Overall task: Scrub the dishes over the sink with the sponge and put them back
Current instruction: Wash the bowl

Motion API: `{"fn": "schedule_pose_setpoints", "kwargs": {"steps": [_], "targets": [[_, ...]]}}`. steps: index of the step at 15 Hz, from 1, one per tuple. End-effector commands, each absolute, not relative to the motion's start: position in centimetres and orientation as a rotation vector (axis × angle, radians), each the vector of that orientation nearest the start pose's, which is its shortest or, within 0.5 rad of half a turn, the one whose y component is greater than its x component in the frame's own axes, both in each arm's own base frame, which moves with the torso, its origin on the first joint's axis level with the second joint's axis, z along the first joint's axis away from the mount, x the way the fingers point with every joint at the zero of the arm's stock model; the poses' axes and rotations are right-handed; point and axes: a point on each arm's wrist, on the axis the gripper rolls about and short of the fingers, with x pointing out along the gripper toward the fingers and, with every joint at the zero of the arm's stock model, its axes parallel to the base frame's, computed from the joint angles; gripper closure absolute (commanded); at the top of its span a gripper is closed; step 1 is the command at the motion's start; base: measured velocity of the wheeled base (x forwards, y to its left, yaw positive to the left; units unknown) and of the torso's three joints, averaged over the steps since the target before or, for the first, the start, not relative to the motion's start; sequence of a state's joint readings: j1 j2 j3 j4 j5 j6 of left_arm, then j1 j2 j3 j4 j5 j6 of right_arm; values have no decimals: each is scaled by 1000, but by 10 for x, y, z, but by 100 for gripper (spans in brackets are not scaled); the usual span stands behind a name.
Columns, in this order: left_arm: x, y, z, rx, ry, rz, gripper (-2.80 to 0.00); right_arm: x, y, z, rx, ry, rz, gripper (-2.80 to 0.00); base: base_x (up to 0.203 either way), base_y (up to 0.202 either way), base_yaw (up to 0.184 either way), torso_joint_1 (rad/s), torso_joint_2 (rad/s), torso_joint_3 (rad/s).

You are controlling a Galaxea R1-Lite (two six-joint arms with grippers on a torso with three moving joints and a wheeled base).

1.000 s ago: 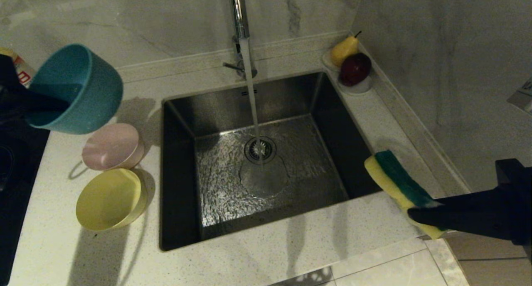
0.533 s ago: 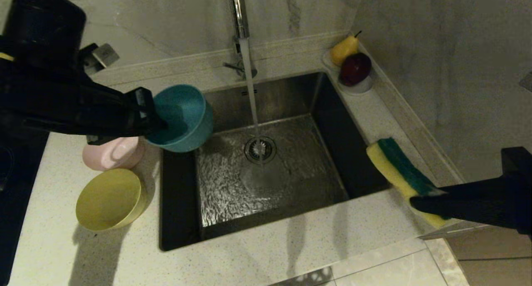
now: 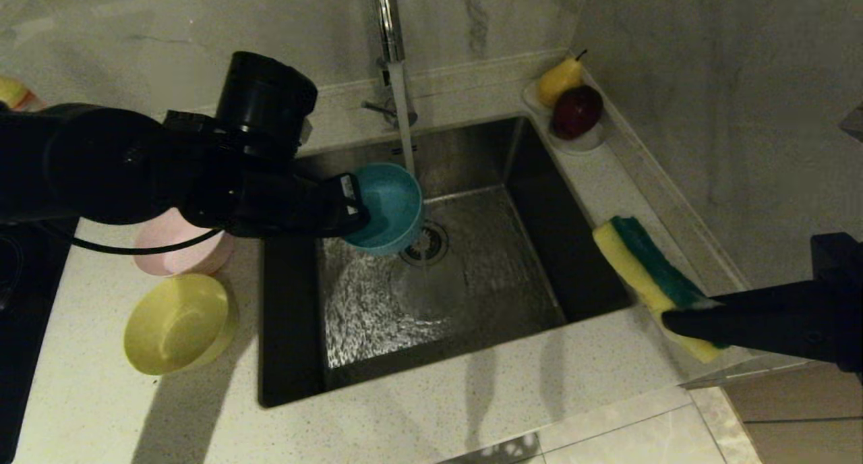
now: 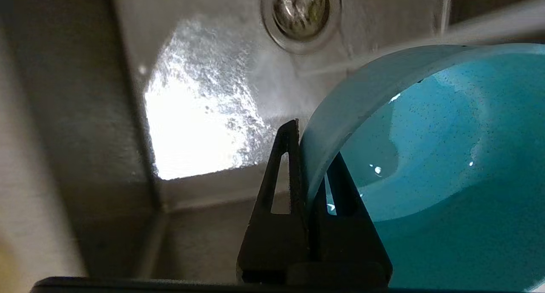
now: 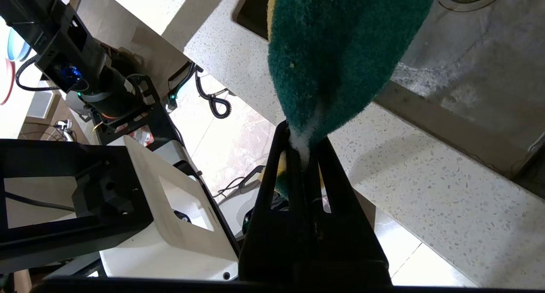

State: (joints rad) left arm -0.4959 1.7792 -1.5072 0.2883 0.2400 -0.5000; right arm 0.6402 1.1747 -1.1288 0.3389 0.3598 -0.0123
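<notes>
No brand name or lettering can be read anywhere; a small label-like patch on the left arm near the bowl is too dim to make out. The left tool (image 3: 357,211) reaches over the sink (image 3: 296,356) with its fingers (image 4: 286,173) pressed together on the rim of the light blue bowl (image 3: 388,208), one finger outside the wall and one inside. The bowl is tilted, its mouth turned toward the arm, and it hangs just beside the stream of water (image 3: 404,123) that falls from the chrome tap (image 3: 385,19) toward the drain strainer (image 3: 426,243); the basin floor is wet and rippled. On the worktop (image 3: 431,410) left of the sink sit the pink bowl (image 3: 168,251), partly hidden behind the left arm, and the yellow bowl (image 3: 176,324) nearer the front edge, standing upright with its mouth showing. The right tool (image 3: 674,326) is held over the worktop's right front corner, pinching the sponge (image 3: 644,275) at one end, so that the yellow foam and the dark green face stick out toward the sink's right rim. In the far right corner a small white dish (image 3: 585,141) bears a yellow pear (image 3: 558,79) and a dark red apple (image 3: 576,111), well apart from both arms. A marbled wall (image 3: 202,25) rises behind the tap.
</notes>
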Motion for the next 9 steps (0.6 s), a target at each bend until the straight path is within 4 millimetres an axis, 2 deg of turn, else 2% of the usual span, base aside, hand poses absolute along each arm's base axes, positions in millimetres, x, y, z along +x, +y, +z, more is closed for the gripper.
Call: {"fn": "schedule_pose_setpoints", "kwargs": {"steps": [1,9], "targets": [[307,-164,249,-273,616,-102,0,121,100,306,-67,395,994,0,0,0,0,0,0,0],[325,-174,242,-308,578,-99,0,121,101,306,-73,393,995,0,0,0,0,0,0,0]]}}
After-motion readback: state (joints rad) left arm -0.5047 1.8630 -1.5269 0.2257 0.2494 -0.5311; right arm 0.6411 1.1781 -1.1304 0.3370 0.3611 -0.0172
